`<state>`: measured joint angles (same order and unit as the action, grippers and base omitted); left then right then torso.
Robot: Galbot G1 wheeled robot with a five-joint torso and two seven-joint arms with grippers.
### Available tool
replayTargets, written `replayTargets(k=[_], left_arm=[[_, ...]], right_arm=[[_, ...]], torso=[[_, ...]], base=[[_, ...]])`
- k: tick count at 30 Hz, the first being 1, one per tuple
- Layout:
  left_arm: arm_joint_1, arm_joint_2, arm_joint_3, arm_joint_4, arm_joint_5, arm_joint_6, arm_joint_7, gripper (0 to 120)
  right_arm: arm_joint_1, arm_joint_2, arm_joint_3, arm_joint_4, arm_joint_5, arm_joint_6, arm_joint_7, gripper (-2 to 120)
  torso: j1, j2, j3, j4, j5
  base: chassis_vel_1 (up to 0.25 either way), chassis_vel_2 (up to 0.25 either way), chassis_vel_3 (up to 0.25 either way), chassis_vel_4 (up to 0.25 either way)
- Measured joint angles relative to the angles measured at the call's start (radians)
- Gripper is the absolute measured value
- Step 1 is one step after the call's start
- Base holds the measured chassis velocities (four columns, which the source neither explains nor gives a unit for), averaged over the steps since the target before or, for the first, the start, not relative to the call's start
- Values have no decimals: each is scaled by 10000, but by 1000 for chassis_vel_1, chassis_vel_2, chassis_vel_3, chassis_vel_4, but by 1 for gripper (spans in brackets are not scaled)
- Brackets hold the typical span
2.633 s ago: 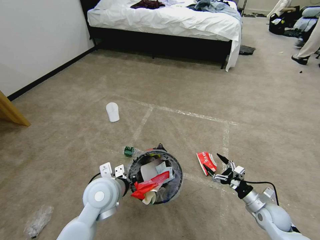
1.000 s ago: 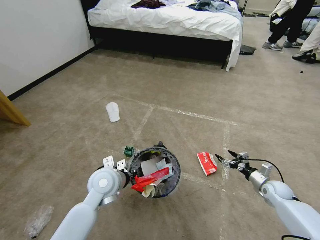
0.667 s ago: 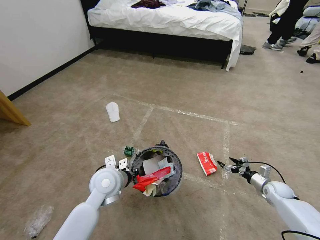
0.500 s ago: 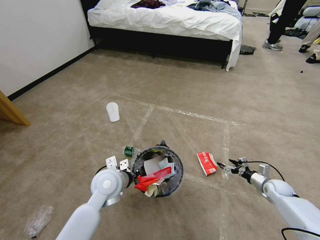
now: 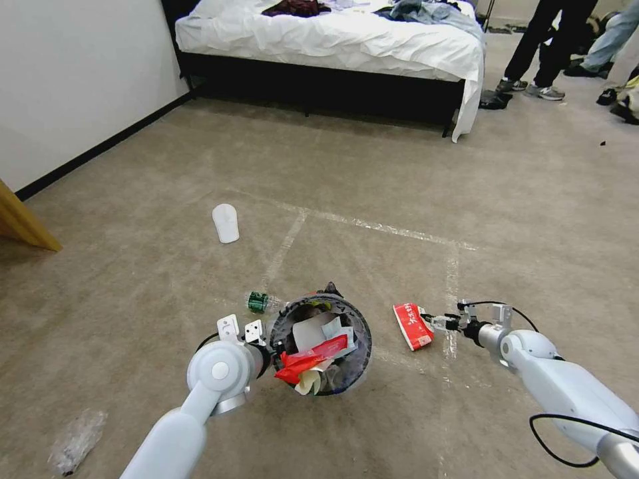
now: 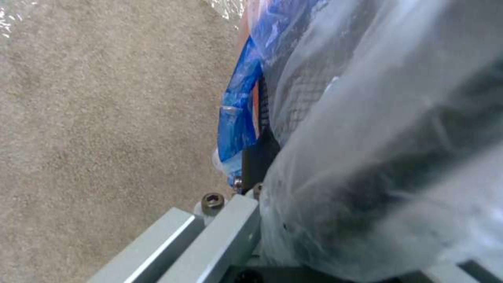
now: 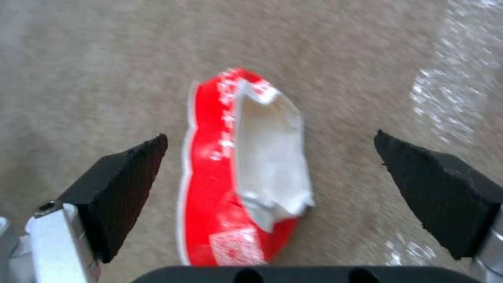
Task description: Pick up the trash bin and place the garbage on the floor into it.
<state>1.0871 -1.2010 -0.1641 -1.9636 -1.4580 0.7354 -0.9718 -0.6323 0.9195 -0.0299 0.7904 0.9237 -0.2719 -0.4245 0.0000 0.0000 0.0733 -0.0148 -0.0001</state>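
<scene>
The left gripper (image 5: 266,346) clamps the near rim of the trash bin (image 5: 356,332), its fingers pinching the bag-lined edge; in the left wrist view a dark finger (image 6: 259,153) lies against the blue-edged plastic of the bin (image 6: 367,118). The bin sits low in the head view, near the middle of the floor (image 5: 373,173), just on the robot's side of a taped square's near line, and is stuffed with white paper and a red wrapper (image 5: 313,349) that pokes over its rim. To the bin's right, a flattened red wrapper (image 5: 413,324) lies on the carpet by the tape line. The right gripper (image 5: 436,321) reaches low toward it with fingers spread wide; in the right wrist view the red wrapper (image 7: 241,165) lies between the two black fingertips (image 7: 125,184), touching neither. A green-labelled bottle (image 5: 258,302) rests just beyond the bin's left side. A white slipper (image 5: 225,223) lies farther off toward the wall, and a crumpled clear plastic bottle (image 5: 76,439) sits near the lower left corner of the head view.
</scene>
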Motion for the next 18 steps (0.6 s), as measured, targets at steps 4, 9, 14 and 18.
replayTargets(k=[4, 9, 14, 18], left_arm=[[14, 29, 4, -57, -23, 0, 19, 0], [17, 8, 25, -71, -27, 0, 62, 0], [11, -16, 46, -64, -24, 0, 76, 0], [8, -32, 41, -46, -25, 0, 119, 0]], right_arm=[[-12, 3, 111, -120, 69, -419, 552, 100], [-48, 90, 197, -221, 279, -939, 858, 100], [43, 229, 156, -369, 221, -1187, 766, 100], [369, 583, 25, -919, 47, -1232, 717, 100]], torso=[[0, 0, 0, -2, 0], [0, 0, 0, -2, 0], [0, 0, 0, -3, 1], [0, 0, 0, 0, 1]], base=[[0, 0, 0, 0], [0, 0, 0, 0], [0, 0, 0, 0], [0, 0, 0, 0]])
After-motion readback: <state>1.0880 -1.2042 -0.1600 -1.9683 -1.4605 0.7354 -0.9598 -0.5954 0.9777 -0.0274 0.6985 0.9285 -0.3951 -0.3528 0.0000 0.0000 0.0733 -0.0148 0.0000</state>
